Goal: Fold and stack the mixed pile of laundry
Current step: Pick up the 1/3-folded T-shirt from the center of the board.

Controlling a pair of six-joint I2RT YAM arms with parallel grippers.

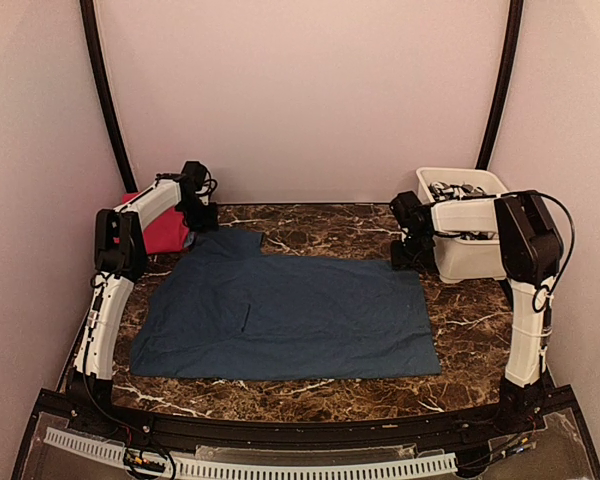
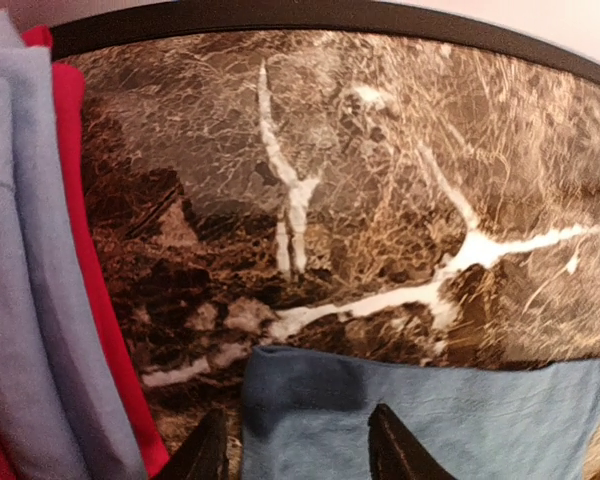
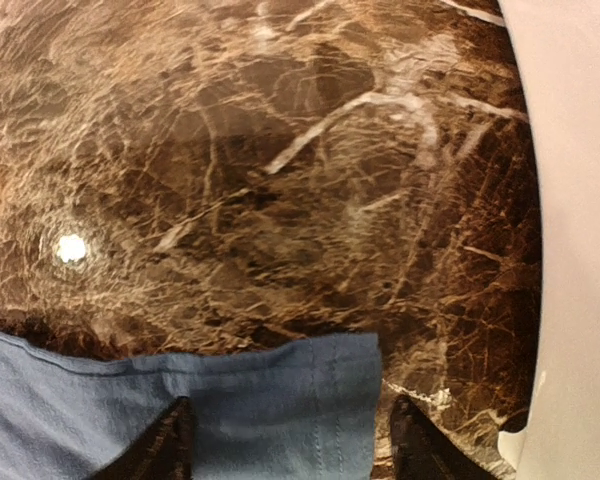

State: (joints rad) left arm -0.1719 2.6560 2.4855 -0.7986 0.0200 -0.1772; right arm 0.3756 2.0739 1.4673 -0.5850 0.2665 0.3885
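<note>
**Navy garment flat, both jaws released at its far corners**

- The navy-blue garment [image 1: 280, 315] is spread flat on the brown marble table [image 1: 310, 228]. It fills the centre of the top view, with a narrower flap reaching toward the upper left.
- Left jaws: upper left of the top view, over that flap. In the left wrist view they stand apart at the bottom edge, gripping nothing. The cloth's corner [image 2: 430, 420] lies flat on the table between them.
- Right jaws: right of centre in the top view, at the garment's far right corner and just beside the white tub [image 1: 472, 262]. In the right wrist view they are spread wide and released, with the corner [image 3: 180, 400] lying between them.
- A red-pink garment [image 1: 165, 232] is partly hidden behind the left arm. The left wrist view shows a light blue shirt [image 2: 30, 260] lying against it.
- Grey-and-white patterned cloth [image 1: 456, 189] sits in the tub, upper right.
</note>
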